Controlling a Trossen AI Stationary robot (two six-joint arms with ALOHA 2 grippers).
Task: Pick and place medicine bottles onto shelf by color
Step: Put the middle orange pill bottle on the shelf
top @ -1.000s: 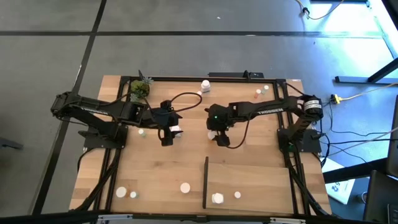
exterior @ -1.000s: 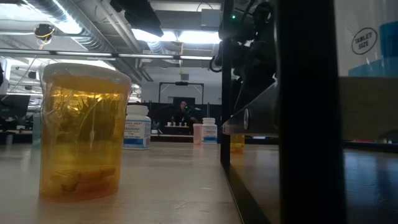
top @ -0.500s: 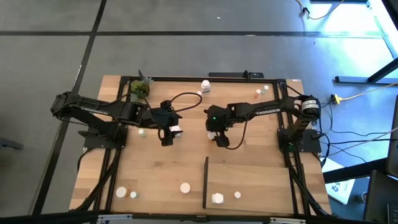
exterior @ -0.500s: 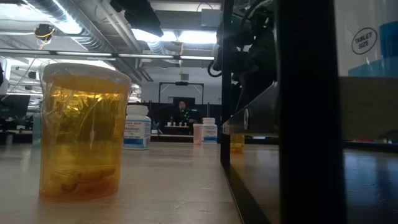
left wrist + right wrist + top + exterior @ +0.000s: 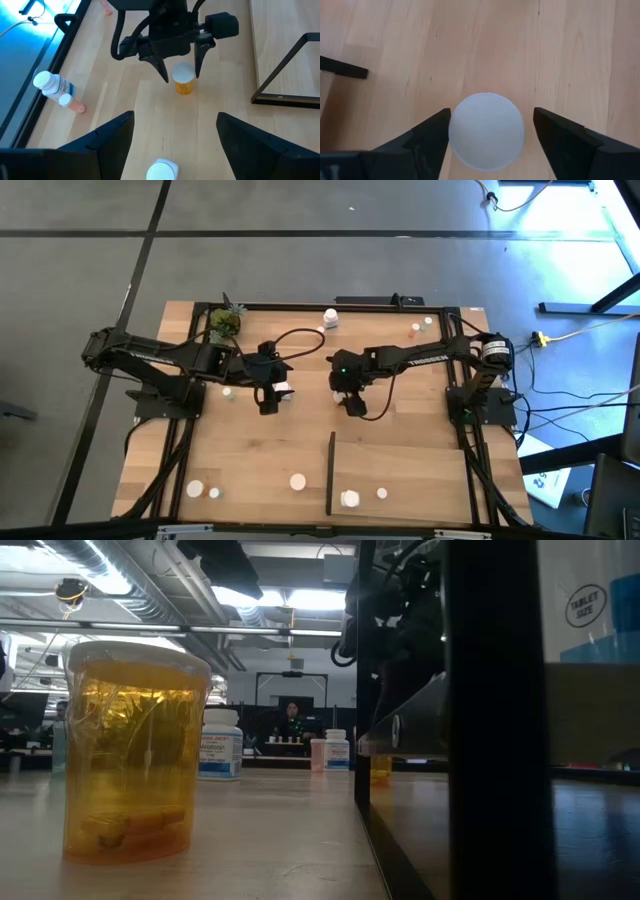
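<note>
An orange medicine bottle with a white cap (image 5: 183,80) stands upright on the table's middle. My right gripper (image 5: 490,132) hangs over it, pointing steeply down and open, one finger on each side of the cap (image 5: 486,131). My left gripper (image 5: 172,145) is held higher, left of centre (image 5: 270,395), open. A white-capped bottle (image 5: 162,170) stands on the table below its fingers. The shelf (image 5: 400,470) lies at the front right, with its black upright strip (image 5: 331,473) on its left edge and two white bottles (image 5: 349,499) on it. My right gripper comes at the orange bottle's white cap from above. One finger (image 5: 437,135) lies right at the cap's edge (image 5: 451,131), and I cannot tell whether it touches. The other finger (image 5: 555,137) stands clear of the cap. The bottle rests on the table.
Loose bottles stand at the front left (image 5: 195,489) (image 5: 297,481), near the far edge (image 5: 330,317) (image 5: 415,330) and by my left arm (image 5: 228,392). A small potted plant (image 5: 225,322) sits at the far left corner. An orange bottle (image 5: 135,750) fills the low view's foreground.
</note>
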